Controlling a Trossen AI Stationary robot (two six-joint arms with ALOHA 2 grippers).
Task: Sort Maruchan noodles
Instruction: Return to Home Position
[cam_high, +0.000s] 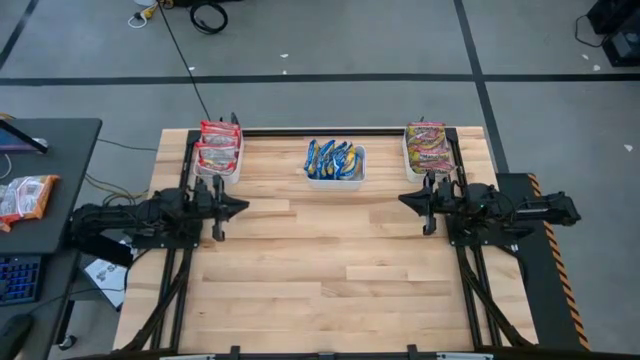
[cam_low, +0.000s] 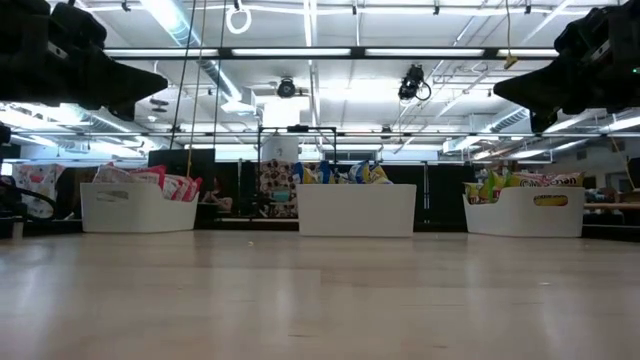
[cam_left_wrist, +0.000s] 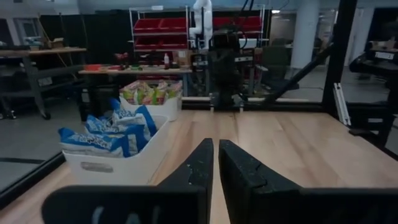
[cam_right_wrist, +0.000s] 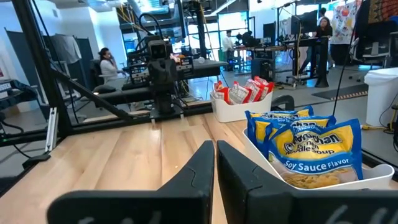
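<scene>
Three bins (cam_low: 138, 208) (cam_low: 356, 210) (cam_low: 523, 212) of noodles (cam_high: 335, 160); left and right jaws closed.

A light wooden plank tabletop (cam_high: 320, 270) is seen from above. Three white rectangular plastic bins are set directly on it, in a row along its far edge and well apart: the left bin (cam_low: 138, 212), the middle bin (cam_low: 356, 210) and the right bin (cam_low: 523, 213).

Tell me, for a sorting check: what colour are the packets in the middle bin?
Blue and yellow noodle packets; clearest in the right wrist view.
</scene>
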